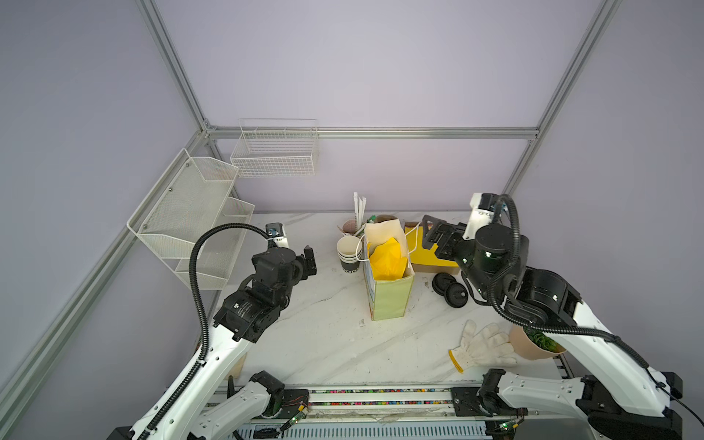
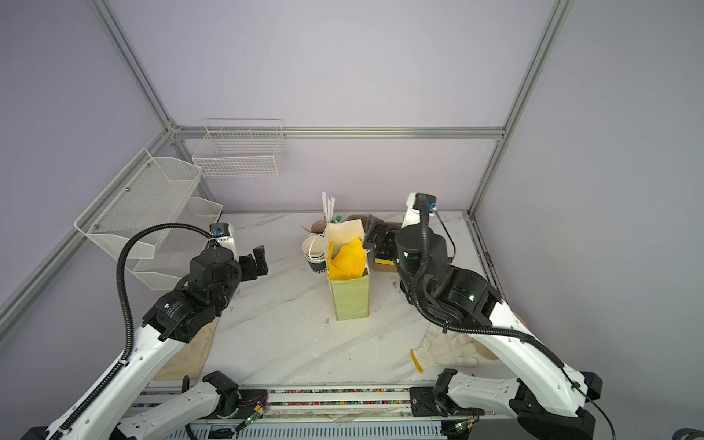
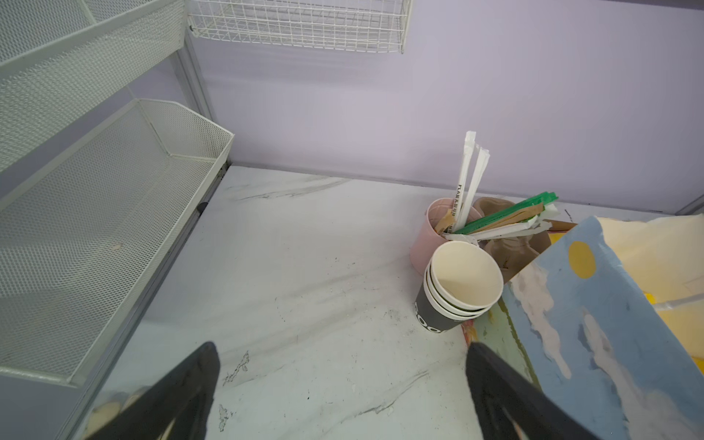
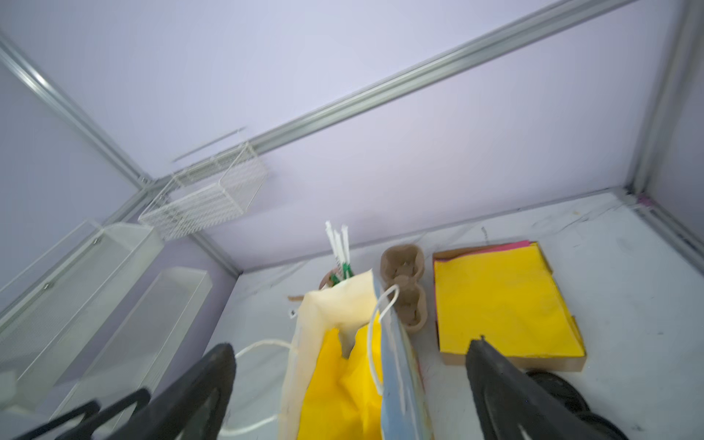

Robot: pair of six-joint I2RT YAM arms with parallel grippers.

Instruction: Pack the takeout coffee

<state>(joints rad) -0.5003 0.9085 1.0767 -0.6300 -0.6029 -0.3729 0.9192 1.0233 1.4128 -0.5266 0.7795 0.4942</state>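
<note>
The right gripper [image 1: 429, 233], jaws wide apart and empty, hangs by the mouth of the upright paper bag [image 1: 390, 301] stuffed with yellow tissue [image 1: 386, 259], toward the table [image 1: 324, 343]'s back edge, while the left gripper [image 1: 310, 261], equally wide and empty, hovers nearer the left edge; the takeout coffee shows in no view.

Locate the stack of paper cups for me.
In both top views the stack of paper cups stands near the middle, just left of the paper bag and in front of the pink cup.
</note>
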